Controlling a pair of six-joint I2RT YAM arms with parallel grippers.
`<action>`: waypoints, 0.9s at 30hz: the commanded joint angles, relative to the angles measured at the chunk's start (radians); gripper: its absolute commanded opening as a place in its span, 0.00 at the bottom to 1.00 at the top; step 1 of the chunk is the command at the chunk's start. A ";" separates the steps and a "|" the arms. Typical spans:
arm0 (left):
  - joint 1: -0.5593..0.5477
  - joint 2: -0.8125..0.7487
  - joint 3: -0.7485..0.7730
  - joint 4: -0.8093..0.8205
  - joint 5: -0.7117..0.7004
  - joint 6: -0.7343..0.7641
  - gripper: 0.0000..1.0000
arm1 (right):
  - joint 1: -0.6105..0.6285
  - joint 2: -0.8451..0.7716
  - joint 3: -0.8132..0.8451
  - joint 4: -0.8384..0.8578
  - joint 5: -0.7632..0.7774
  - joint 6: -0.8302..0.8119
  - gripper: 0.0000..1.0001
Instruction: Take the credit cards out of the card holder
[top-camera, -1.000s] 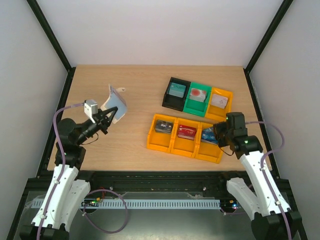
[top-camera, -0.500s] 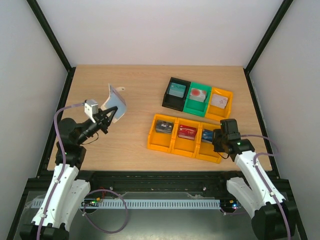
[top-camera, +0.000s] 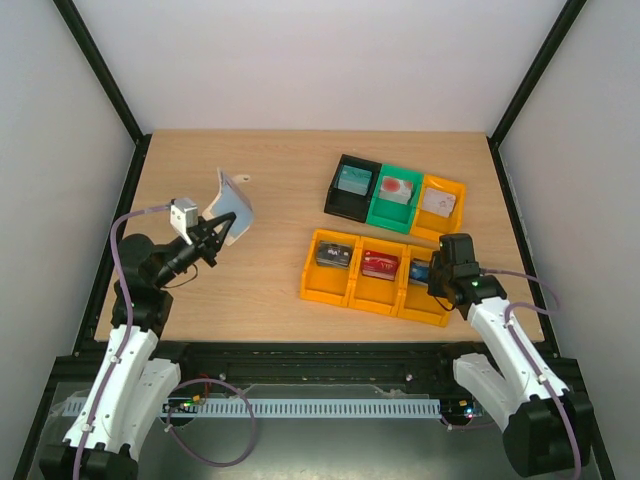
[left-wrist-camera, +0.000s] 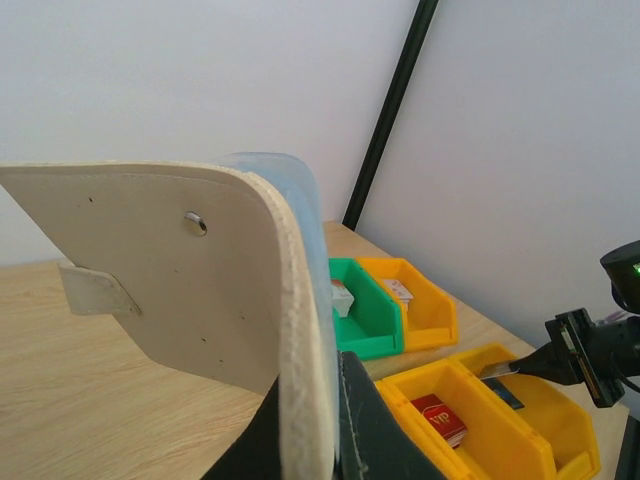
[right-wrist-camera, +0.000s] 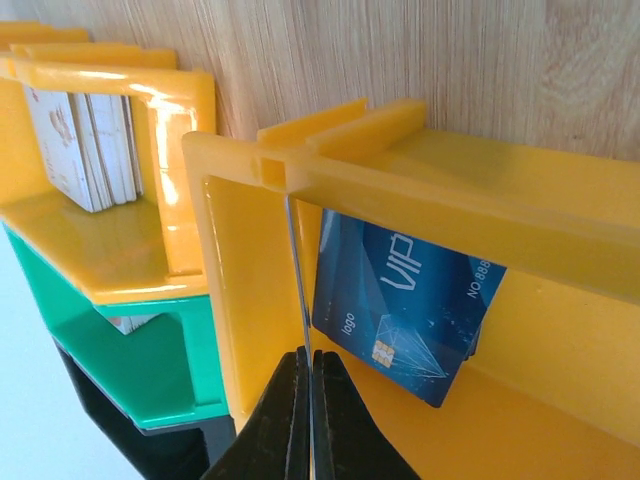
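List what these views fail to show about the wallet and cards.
- card holder pockets: left wrist view shows only the outer face; top view too small.
- held card face: edge-on in the right gripper.
- blue card text: partly behind the yellow bin rim.

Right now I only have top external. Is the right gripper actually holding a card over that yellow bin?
Observer: Yes. Right wrist shows the right gripper shut on a thin card. It is seen edge-on, so I cannot tell its colour.
Operator: Anything in that compartment already?
Observer: A blue card marked VIP lies inside the yellow bin, right beside the held one.
Operator: Any cards left in the card holder?
Observer: Cannot tell. Left wrist shows the left gripper clamping the card holder by one edge. Its beige outside and snap tab face the camera, and the pockets are turned away.
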 joint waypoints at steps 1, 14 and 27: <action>0.010 -0.010 0.004 0.048 0.005 0.020 0.02 | -0.002 -0.006 0.009 -0.015 0.143 0.072 0.02; 0.011 -0.025 -0.003 0.040 0.010 0.039 0.02 | 0.081 0.097 0.038 0.023 0.285 0.167 0.02; 0.017 -0.028 0.003 0.023 0.011 0.063 0.02 | 0.093 0.169 0.036 0.032 0.325 0.137 0.02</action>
